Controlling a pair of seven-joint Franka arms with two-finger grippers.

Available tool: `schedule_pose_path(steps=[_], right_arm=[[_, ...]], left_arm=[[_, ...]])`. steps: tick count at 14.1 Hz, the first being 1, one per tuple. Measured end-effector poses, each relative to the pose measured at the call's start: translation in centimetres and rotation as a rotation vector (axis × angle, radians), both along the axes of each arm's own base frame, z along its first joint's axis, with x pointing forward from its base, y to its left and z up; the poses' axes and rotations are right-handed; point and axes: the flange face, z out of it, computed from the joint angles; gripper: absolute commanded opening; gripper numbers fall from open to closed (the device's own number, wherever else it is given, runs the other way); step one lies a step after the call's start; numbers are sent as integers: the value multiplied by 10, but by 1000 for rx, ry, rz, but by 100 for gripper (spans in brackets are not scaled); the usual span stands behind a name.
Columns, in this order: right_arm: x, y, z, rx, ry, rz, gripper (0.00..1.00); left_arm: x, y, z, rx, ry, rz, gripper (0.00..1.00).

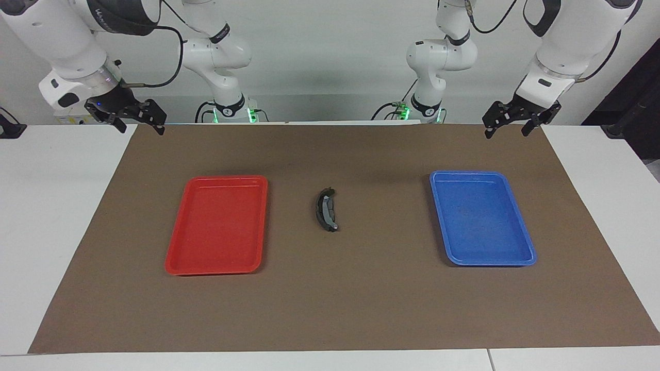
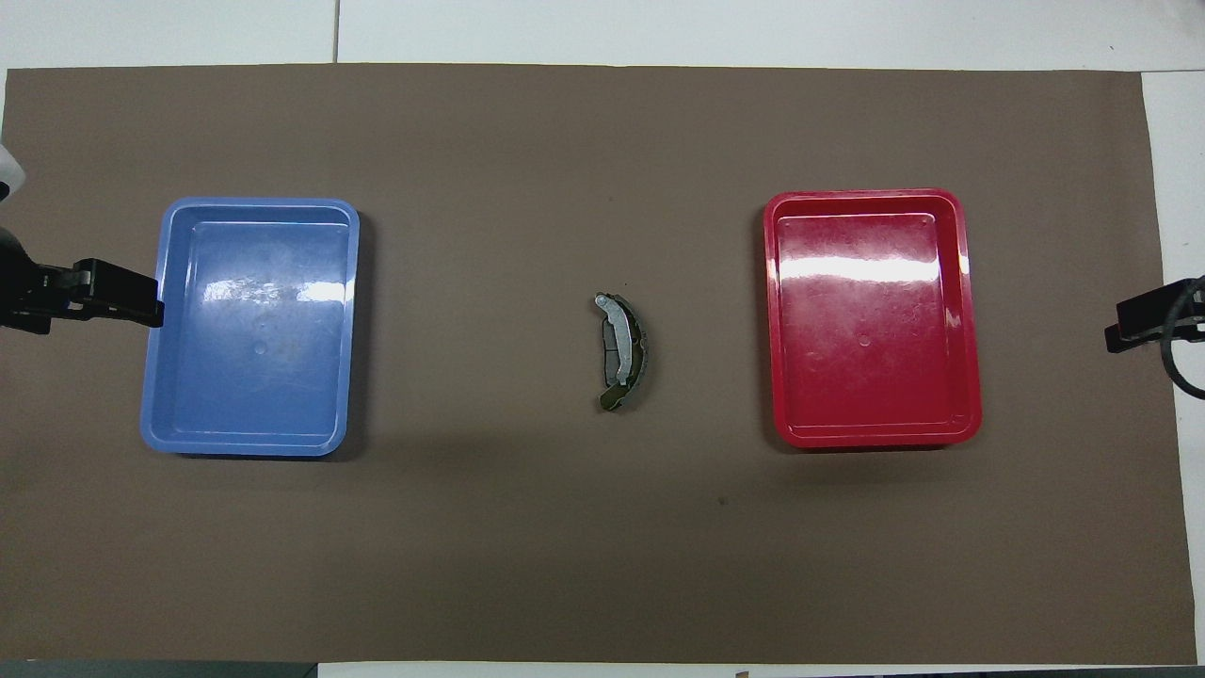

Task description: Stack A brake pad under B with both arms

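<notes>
The shorter grey A brake pad (image 1: pixel 330 210) and the longer black crescent pad B (image 1: pixel 318 205) lie together in one small pile on the brown mat, midway between the two trays. They overlap; I cannot tell which is on top. They also show in the overhead view, A (image 2: pixel 614 350) and B (image 2: pixel 640 352). My left gripper (image 1: pixel 507 130) is open and empty, raised over the mat's edge at the left arm's end; it also shows in the overhead view (image 2: pixel 141 301). My right gripper (image 1: pixel 141 127) is open and empty, raised over the mat's edge at the right arm's end, also seen from overhead (image 2: pixel 1130 330).
A blue tray (image 1: pixel 521 226) lies toward the left arm's end and a red tray (image 1: pixel 178 242) toward the right arm's end; both hold nothing. The brown mat (image 1: pixel 330 309) covers most of the white table.
</notes>
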Motion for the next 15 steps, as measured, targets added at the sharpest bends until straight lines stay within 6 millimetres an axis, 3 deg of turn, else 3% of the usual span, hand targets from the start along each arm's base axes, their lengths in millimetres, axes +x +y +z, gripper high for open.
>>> schedule_pose_path(steps=[7, 12, 15], right_arm=[[4, 8, 13, -4, -44, 26, 100], [11, 32, 17, -9, -87, 71, 100], [12, 33, 18, -10, -93, 73, 100]], left_arm=[[0, -2, 1, 0, -1, -4, 100], [-1, -3, 1, 0, -3, -5, 100], [-2, -5, 3, 0, -7, -10, 100]])
